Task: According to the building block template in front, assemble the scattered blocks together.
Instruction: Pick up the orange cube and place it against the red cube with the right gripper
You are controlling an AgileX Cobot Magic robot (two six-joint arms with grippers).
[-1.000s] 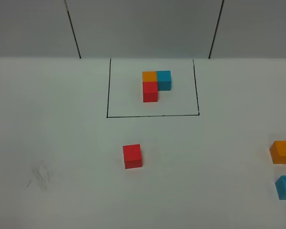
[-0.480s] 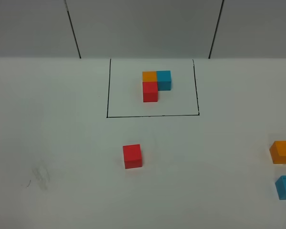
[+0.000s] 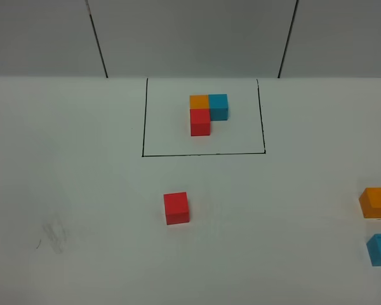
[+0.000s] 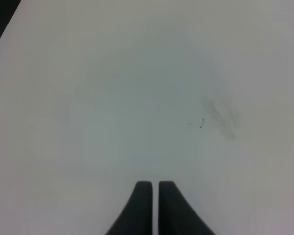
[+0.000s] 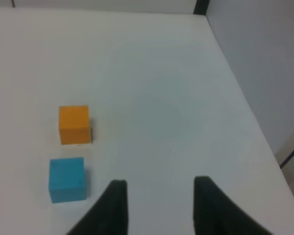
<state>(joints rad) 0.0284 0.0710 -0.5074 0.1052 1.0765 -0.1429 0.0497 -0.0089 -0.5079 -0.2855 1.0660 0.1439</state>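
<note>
though right pincer (image 5: pixel 160 182) agape, scattered blocks (image 3: pixel 176 208) unmoved

I see a matte white desk (image 3: pixel 292 190) under even, diffuse light. Behind its far edge stands a grey panelled wall (image 3: pixel 190 38) with two dark seams (image 3: pixel 98 44). A faint smudge (image 3: pixel 54 232) marks the desk's front-left area.
</note>
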